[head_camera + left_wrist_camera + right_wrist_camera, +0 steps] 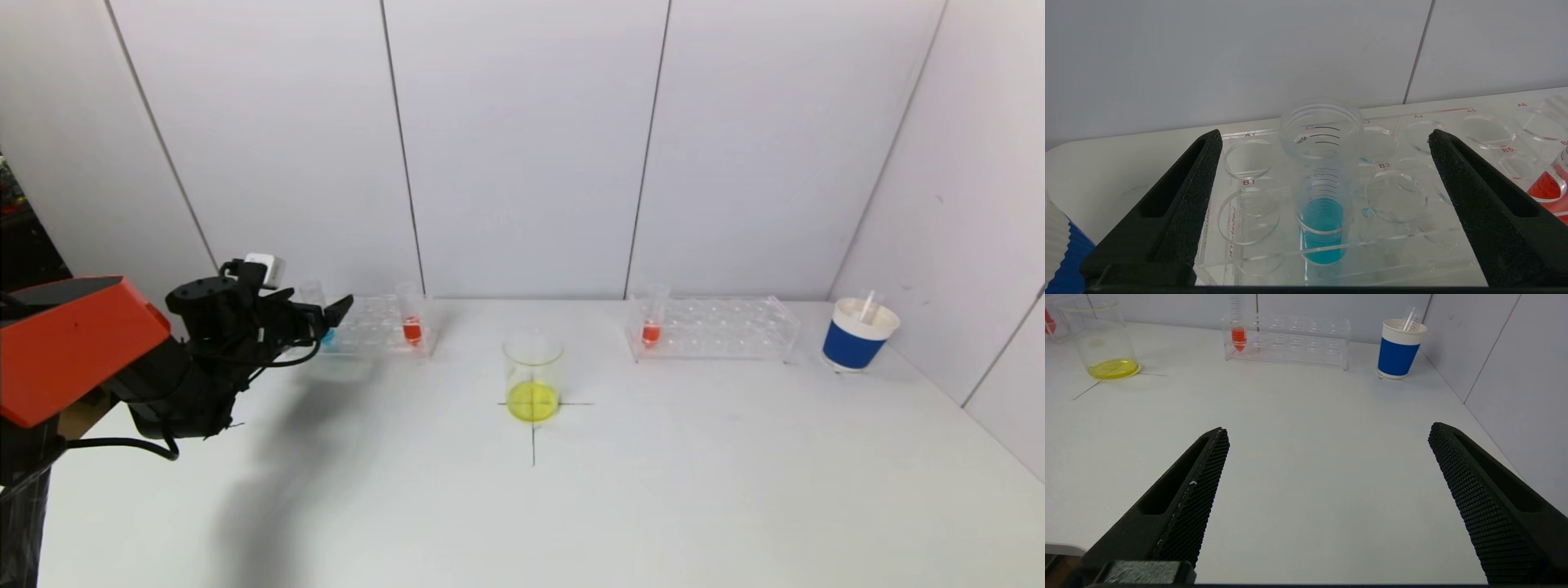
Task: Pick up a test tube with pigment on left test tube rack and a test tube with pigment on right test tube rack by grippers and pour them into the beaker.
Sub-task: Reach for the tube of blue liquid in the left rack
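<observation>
Left claw (1323,143) spread, facing blue tube (1322,204) | right claw (1327,437) spread, unseen from head

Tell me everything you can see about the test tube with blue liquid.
The blue test tube is clear plastic with printed graduation lines and an open, threaded mouth without a cap. It stands upright in a hole of the left rack, blue pigment filling its lower part. The open left gripper frames it, fingers not touching.

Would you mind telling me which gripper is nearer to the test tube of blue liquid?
Left. The left gripper is open with the blue test tube between its fingers, not yet gripped. The right gripper is open above bare table, far from it.
</observation>
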### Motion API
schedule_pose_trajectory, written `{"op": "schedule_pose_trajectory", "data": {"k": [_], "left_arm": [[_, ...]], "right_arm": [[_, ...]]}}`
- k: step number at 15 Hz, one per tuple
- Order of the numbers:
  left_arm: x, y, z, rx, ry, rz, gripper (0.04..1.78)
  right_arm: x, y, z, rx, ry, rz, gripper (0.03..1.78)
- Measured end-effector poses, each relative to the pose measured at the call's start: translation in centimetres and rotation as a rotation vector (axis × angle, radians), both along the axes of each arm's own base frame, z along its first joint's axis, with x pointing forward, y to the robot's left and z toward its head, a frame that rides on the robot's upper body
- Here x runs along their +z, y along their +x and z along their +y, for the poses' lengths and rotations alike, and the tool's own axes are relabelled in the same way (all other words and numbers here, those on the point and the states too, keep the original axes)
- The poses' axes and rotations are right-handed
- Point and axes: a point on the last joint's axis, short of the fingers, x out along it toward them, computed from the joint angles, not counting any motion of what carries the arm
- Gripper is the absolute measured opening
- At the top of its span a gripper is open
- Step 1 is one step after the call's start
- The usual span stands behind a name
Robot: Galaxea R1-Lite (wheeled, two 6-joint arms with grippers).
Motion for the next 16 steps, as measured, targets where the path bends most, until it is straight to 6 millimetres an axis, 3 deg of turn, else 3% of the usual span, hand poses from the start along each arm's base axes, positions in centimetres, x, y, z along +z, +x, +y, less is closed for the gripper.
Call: {"op": "schedule_pose_trajectory", "data": {"k": [16], "left_arm": [[-0.52,0.44,0.19,0.000,0.027,-0.005,1.76]], "right_arm": [[0.00,0.00,0.00,0.000,0.000,0.000,1.77]]}}
